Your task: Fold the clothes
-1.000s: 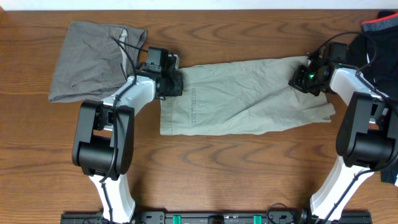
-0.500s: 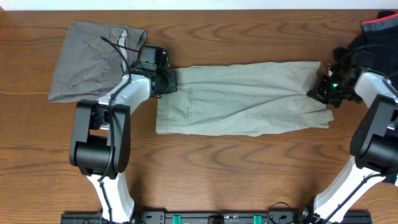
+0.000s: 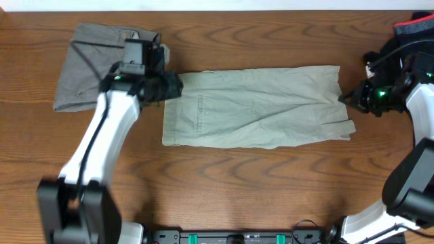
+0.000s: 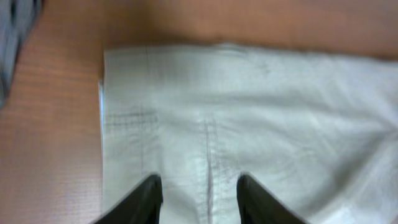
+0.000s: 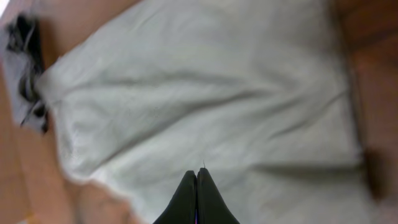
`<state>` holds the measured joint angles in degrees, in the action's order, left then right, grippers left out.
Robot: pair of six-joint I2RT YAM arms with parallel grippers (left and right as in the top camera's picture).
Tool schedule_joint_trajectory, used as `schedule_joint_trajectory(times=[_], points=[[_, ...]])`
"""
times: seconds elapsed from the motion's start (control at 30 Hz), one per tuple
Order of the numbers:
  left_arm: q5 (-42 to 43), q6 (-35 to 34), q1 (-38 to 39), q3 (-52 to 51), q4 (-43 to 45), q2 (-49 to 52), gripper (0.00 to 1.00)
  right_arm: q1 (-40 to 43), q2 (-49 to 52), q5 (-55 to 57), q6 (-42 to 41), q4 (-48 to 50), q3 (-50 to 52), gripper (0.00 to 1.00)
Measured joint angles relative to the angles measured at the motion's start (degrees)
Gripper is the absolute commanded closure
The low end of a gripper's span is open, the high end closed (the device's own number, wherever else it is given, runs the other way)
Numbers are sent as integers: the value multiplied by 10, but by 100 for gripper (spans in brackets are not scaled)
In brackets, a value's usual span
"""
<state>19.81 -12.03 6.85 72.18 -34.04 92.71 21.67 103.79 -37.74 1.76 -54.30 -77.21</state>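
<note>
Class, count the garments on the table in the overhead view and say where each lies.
3: grey shorts at the left, khaki trousers spread across the middle, dark clothing at the right edge, partly cropped, perhaps hiding more.

1. The trousers (image 3: 254,106) lie flat across the middle of the table (image 3: 224,176), lengthwise from left to right.
2. The shorts (image 3: 88,64) lie near the far left corner, close to the trousers' left end.
3. A heap of garments (image 3: 415,41) sits at the far right corner.
4. The left gripper (image 3: 171,87) is over the trousers' far left corner, and the right gripper (image 3: 351,99) is at their right end.
</note>
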Motion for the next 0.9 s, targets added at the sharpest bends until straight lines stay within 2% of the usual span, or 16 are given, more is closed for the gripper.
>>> schedule_joint_trajectory(times=[0.13,0.23,0.4,0.57,0.67,0.77,0.9], points=[[12,3,4,3,-133,-42,66,-43,-4,32,0,-63,3,98],[13,15,14,-17,-176,-34,66,-86,3,85,-28,-64,23,99],[17,33,28,-87,-142,-13,66,-134,9,145,-103,-23,94,99],[6,39,28,-141,-98,27,67,-145,9,195,-195,30,157,99],[-18,43,28,-150,-83,70,71,-144,6,207,-238,83,192,99],[-35,44,24,-147,-96,105,77,-145,0,217,-258,87,199,99],[-42,46,9,-142,-103,111,79,-135,-5,260,-271,62,198,99]])
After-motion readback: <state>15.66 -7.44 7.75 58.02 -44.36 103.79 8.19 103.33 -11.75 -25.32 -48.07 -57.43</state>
